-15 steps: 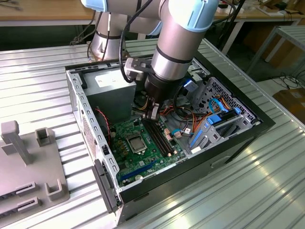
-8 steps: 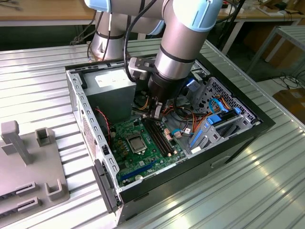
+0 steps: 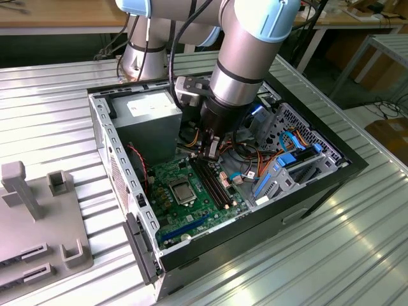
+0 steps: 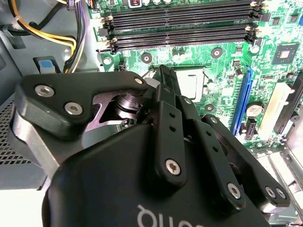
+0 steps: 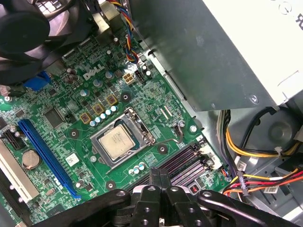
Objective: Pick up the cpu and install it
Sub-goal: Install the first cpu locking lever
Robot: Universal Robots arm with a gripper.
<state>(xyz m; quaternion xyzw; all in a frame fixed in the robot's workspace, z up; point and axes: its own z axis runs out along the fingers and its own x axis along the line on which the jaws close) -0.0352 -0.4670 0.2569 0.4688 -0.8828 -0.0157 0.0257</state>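
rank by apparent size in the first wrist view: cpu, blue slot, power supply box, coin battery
1. power supply box, nearer the camera, which may inflate it
2. blue slot, long but narrow
3. cpu, seated in its socket; area close to the slot's, so unsure
4. coin battery

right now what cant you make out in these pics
- The cpu sits in its socket; whether the latch is locked is too small to tell, first wrist view.
- In the second wrist view the hand covers part of the cpu.
- In the exterior view the cpu shows no detail.
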